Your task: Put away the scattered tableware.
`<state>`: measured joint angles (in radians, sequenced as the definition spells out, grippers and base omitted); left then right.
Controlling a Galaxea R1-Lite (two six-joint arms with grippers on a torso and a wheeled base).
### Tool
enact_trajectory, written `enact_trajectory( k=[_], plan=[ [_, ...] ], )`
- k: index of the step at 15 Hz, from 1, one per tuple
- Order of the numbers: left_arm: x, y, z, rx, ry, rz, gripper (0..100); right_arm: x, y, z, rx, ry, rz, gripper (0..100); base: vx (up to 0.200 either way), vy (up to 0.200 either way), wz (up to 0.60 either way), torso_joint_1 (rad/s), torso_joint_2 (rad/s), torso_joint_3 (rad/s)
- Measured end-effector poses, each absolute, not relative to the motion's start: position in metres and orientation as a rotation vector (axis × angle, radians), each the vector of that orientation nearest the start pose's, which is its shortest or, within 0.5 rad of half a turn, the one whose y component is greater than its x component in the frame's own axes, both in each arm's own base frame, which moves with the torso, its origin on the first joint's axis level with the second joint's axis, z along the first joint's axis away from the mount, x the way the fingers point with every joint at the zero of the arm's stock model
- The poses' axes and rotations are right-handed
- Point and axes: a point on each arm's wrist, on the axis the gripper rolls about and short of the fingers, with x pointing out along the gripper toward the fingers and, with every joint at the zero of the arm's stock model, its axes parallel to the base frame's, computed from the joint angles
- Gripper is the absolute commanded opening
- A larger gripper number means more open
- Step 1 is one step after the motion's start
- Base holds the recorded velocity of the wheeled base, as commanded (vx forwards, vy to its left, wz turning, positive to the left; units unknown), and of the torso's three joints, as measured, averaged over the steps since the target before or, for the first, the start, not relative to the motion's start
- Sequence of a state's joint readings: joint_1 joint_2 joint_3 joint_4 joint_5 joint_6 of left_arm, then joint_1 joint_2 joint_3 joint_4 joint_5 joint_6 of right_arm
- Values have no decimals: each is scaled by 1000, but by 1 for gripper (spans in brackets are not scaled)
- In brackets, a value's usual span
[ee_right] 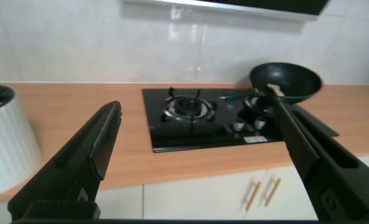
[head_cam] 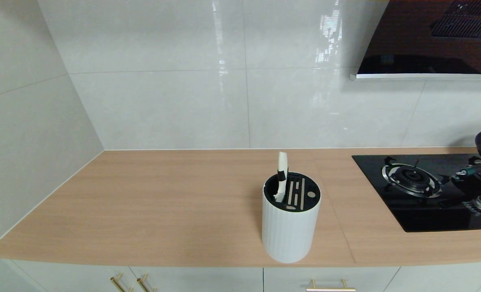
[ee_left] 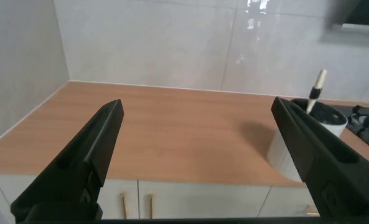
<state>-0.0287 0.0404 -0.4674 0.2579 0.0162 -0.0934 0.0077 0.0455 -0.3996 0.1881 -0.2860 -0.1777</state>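
a white ribbed holder [head_cam: 291, 227] stands on the counter [head_cam: 163, 202] near its front edge, left of the stove [head_cam: 419, 194]. a white utensil [head_cam: 282, 170] with a black band stands upright in its open slot. the left gripper [ee_left: 196, 107] is spread wide above the counter edge, holding nothing. the right gripper [ee_right: 198, 111] is also wide and empty, facing the stove and pan [ee_right: 285, 79].

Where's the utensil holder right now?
In the head view the holder stands at the front edge of the counter, right of centre, just left of the stove.
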Motion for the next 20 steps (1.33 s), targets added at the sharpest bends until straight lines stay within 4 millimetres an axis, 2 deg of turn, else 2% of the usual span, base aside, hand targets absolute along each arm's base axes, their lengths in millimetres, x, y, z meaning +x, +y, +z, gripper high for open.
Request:
enact_trajectory(
  k=[2, 5, 7, 10, 14, 16, 19, 20],
  plan=[
    [-68, 2, 157, -96, -149, 33, 100, -59, -6, 150, -112, -140, -302, 100, 0, 0, 0, 0, 0, 0],
    [-51, 1, 133, -56, -115, 43, 100, -47, -6, 128, -106, -102, -301, 100, 0, 0, 0, 0, 0, 0],
    [-40, 0, 123, -11, -206, -21, 100, -39, -6, 120, -96, -159, -304, 100, 0, 0, 0, 0, 0, 0],
    [-25, -2, 87, 32, -75, -103, 100, -28, -6, 99, -110, -166, -293, 100, 0, 0, 0, 0, 0, 0],
    [-23, -2, 80, 91, -52, -102, 100, -24, -5, 84, -125, -60, -251, 100, 0, 0, 0, 0, 0, 0],
    [-23, -2, 80, 107, -47, -92, 100, -24, -5, 82, -122, -51, -246, 100, 0, 0, 0, 0, 0, 0],
    [-23, 0, 76, -8, -3, -14, 100, -24, -5, 82, -120, -50, -236, 100, 0, 0, 0, 0, 0, 0],
    [-23, 0, 76, 26, -3, -2, 100, -24, -5, 82, -111, -50, -235, 100, 0, 0, 0, 0, 0, 0]
  ],
)
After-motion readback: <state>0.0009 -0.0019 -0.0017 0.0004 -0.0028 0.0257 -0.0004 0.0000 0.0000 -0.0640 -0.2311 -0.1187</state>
